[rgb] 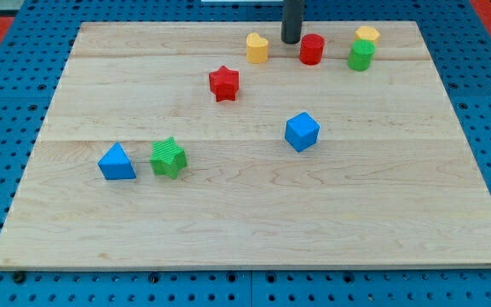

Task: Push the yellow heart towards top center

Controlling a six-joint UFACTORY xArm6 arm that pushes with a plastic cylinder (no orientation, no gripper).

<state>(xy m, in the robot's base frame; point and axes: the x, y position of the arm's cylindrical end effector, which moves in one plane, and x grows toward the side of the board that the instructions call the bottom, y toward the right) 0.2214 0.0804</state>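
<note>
The yellow heart (257,48) is already sitting near the desk's (228,222) top centre, just to the view's left of my tip (291,40), which is standing between it and the red cylinder (312,49), leaving little pushing; no jaws exist.

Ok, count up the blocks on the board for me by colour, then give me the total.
Yellow: 2, the heart and one at the view's top right.
Red: 2, the star and the cylinder.
Green: 2, the star and the cylinder.
Blue: 2, the triangle and the cube.
Total: 8 blocks.
My tip sits between the yellow heart and the red cylinder.
</note>
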